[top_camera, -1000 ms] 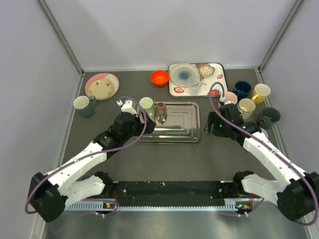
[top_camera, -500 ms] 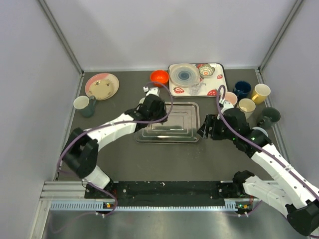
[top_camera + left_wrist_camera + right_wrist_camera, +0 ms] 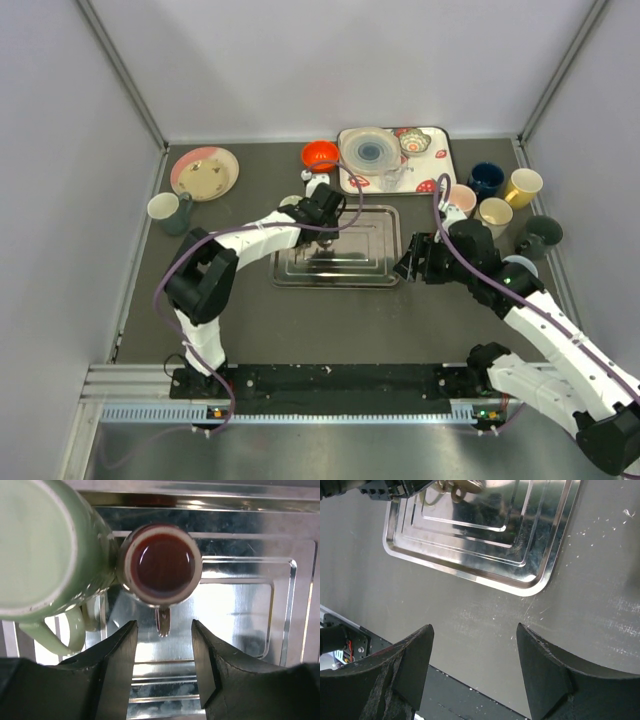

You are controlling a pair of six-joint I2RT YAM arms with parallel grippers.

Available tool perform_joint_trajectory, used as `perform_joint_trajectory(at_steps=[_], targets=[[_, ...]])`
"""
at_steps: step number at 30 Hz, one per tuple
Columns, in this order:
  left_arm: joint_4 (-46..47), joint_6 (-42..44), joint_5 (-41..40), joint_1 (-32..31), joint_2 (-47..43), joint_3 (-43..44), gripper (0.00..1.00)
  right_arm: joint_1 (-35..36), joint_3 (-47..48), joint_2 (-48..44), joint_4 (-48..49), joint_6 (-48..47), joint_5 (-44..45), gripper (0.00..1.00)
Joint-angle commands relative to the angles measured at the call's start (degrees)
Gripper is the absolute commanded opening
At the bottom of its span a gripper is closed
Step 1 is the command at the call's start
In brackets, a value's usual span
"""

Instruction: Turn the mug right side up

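A brown mug point(image 3: 162, 562) stands on the metal tray point(image 3: 240, 605), touching a pale green mug point(image 3: 35, 545) on its left. The brown mug's top face shows a pale ring round a dark glossy disc, and its handle points toward my left gripper point(image 3: 164, 665). That gripper hangs open and empty above the tray, its fingers either side of the handle's end without touching it. In the top view the left gripper point(image 3: 325, 228) covers the mugs. My right gripper point(image 3: 408, 262) is open and empty over the bare table off the tray's right edge point(image 3: 540, 575).
At the back are an orange bowl point(image 3: 320, 155), a patterned tray point(image 3: 440, 150) with dishes, and a pink plate point(image 3: 205, 172). Several cups cluster at the right, among them a yellow one point(image 3: 523, 185) and a blue one point(image 3: 486, 178). A white-and-teal mug point(image 3: 168, 210) stands at the left.
My left arm has swung from the tray's left side round to its back edge, bringing the gripper over the brown mug. My right gripper has shifted slightly forward and left.
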Motion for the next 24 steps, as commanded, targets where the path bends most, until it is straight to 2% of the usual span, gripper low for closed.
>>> perform_joint_trajectory(at_steps=[1,10,18,21,24], targets=[[-0.71,0.73,-3.78,-0.22,2.21,4.13,0.52,0.48,0.03,-1.14,2.36,-0.99,-0.83,0.68],[-1.23,0.47,-4.48,0.57,5.82,6.59,0.46,0.57,-0.41,-0.97,2.44,-1.17,-0.57,0.68],[-1.23,0.38,-4.22,1.10,5.99,6.15,0.36,0.57,-0.41,-0.26,2.80,-1.26,-0.75,0.68],[-0.88,0.38,-3.87,1.19,5.64,5.72,0.28,0.57,-0.41,-0.26,2.80,-1.17,-0.75,0.68],[-0.62,0.55,-3.69,1.27,5.47,5.45,0.16,0.57,-0.59,-0.26,2.80,-1.08,-0.75,0.68]])
